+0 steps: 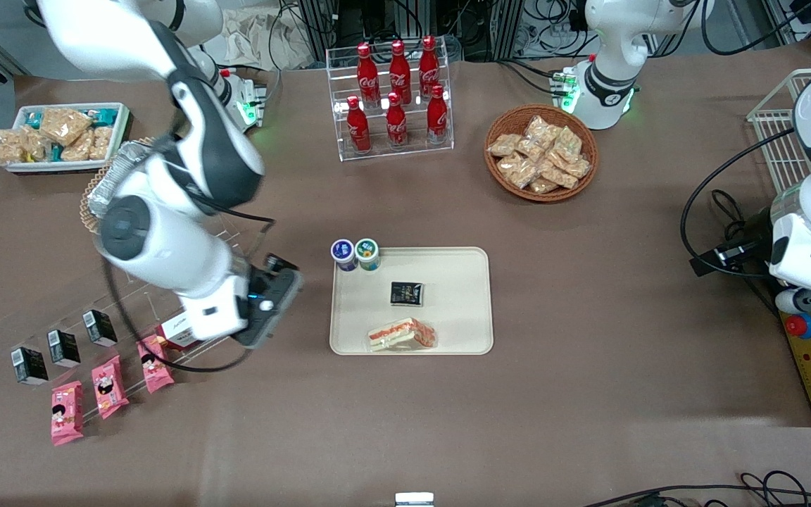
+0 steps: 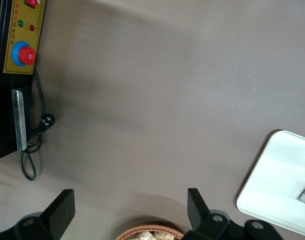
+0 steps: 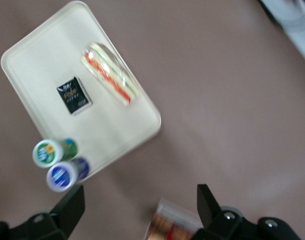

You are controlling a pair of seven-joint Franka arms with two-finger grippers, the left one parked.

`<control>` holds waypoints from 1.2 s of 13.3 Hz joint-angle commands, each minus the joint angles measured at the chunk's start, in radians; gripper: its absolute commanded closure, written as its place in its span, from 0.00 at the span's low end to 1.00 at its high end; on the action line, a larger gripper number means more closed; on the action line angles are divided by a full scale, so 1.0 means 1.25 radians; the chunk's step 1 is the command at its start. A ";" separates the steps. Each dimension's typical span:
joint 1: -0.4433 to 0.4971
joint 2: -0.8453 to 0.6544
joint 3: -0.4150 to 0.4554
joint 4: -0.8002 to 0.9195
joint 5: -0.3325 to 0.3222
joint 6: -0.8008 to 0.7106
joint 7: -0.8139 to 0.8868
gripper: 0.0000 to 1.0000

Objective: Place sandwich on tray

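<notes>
on tray [image 1: 476,310]: cups [image 1: 355,255]; beside tray: gripper [image 1: 275,299]

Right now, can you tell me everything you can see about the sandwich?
The sandwich is a wedge of white bread in shiny clear wrap, with pink-orange and green filling striped along one long edge. It lies flat on the cream tray, near the rim closest to the front camera, nearer that camera than the small black packet. Nothing touches it but the tray. The gripper is open and empty, off the tray toward the working arm's end of the table.
</notes>
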State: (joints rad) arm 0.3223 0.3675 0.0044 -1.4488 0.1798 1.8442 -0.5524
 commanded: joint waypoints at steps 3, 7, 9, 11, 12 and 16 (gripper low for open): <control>-0.069 -0.155 -0.007 -0.057 -0.110 -0.134 0.279 0.00; -0.145 -0.272 -0.005 -0.159 -0.165 -0.156 0.277 0.00; -0.186 -0.301 0.024 -0.181 -0.178 -0.160 0.280 0.00; -0.259 -0.310 0.060 -0.176 -0.184 -0.167 0.276 0.00; -0.288 -0.311 0.068 -0.175 -0.184 -0.170 0.269 0.00; -0.334 -0.314 0.074 -0.165 -0.164 -0.187 0.275 0.00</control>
State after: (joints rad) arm -0.0551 -0.0036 0.0735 -1.6443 -0.0290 1.6270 -0.2238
